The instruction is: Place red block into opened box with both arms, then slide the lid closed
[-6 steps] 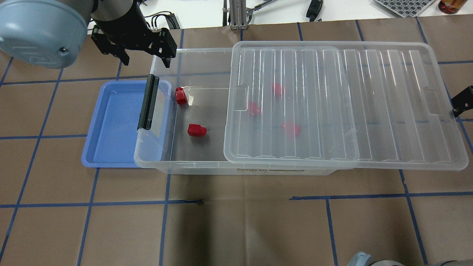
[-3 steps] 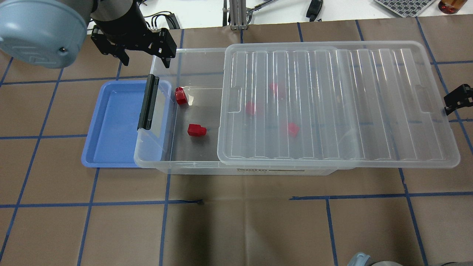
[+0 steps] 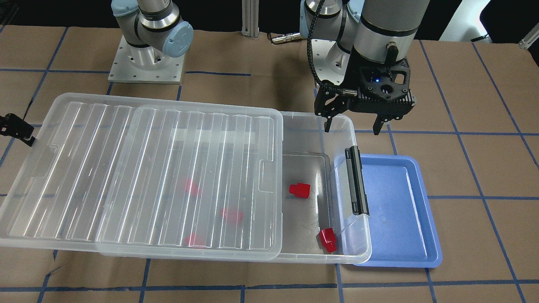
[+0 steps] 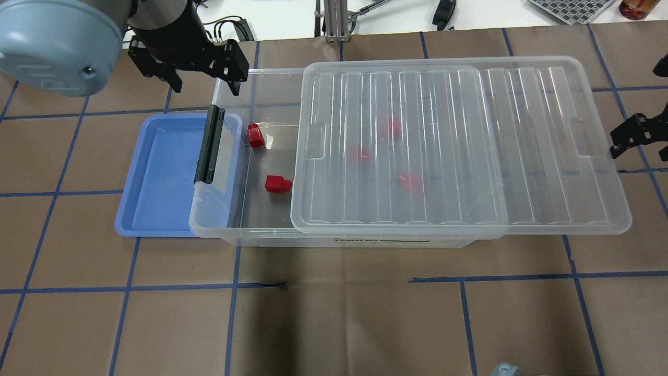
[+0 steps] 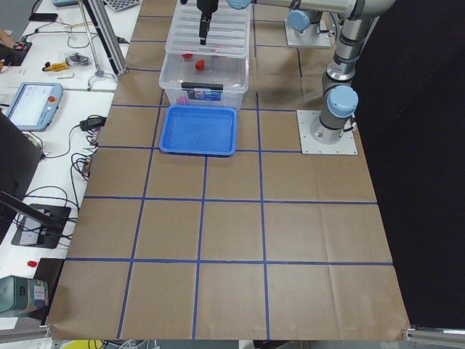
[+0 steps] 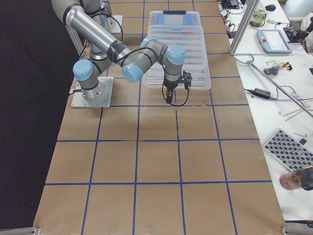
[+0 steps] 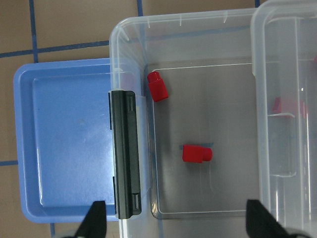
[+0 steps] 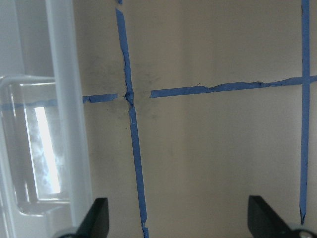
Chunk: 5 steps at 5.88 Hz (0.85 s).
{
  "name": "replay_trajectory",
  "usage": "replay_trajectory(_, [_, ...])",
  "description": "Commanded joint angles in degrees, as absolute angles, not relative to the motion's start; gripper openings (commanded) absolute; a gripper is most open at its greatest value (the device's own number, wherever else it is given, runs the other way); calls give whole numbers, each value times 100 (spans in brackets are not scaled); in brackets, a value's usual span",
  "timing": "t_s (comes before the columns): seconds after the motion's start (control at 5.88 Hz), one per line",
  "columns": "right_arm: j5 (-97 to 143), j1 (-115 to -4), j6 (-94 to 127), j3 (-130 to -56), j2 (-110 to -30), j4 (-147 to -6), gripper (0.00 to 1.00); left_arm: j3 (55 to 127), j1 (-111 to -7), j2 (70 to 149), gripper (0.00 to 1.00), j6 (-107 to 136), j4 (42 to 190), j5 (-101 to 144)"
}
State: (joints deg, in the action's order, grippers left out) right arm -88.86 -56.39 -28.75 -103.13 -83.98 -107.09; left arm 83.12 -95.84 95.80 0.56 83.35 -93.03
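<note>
Right arm (image 6: 105, 39) bent over the brown-papered bench (image 6: 156, 161)

Its claw (image 6: 168, 99) points down at the near short end of the clear lid (image 6: 181, 46); contact and finger spread are too small to tell. The lid overhangs the box (image 6: 171, 20), whose black latch bar (image 6: 171, 11) is at the far end. A tablet (image 6: 275, 41) and a checkered board (image 6: 288, 147) lie on the white side table (image 6: 274, 112).

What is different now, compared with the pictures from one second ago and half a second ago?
The clear ribbed plastic lid slid along the clear plastic box toward its black latch, covering more of the opening. The right gripper, open, followed at the lid's trailing short edge. Unchanged: the left gripper, open above the box's latch end, the red plastic blocks and the blue tray.
</note>
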Motion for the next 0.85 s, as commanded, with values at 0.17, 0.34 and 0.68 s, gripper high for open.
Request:
replay_trajectory(0.17, [-8886,-6098,-2383,-10318,-8402,-10714,100,8314,-9571,9580,99,53,8341,-9299])
replay_trajectory(0.34, [-8877,-6126,-2382,-10318,-8402,-10714,100,8314,-9528,9580,98,44,8341,-9299])
replay_trajectory(0.68, [-8894,-6476,-2041,-10318,-8402,-10714,100,8306,-9501,9589,98,62,8341,-9255])
